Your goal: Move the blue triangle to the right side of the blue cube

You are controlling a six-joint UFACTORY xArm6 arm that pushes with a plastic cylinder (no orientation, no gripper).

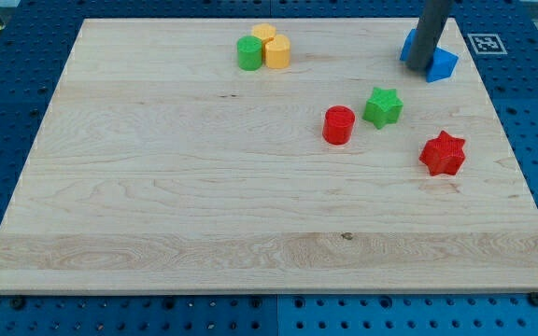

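Observation:
Two blue blocks sit near the board's top right corner. One blue block [444,63], the triangle, lies just to the right of my rod. The other blue block [406,44] shows only as a sliver to the rod's left, mostly hidden behind it, so I cannot tell its shape. My tip [419,72] rests on the board between the two, touching or nearly touching both. The rod rises to the view's top edge.
A green star [383,106] and a red cylinder [339,124] lie below and left of my tip. A red star [443,154] lies further down. A green cylinder [248,53] and two yellow blocks [272,46] cluster at top centre. The wooden board's [157,187] right edge is close.

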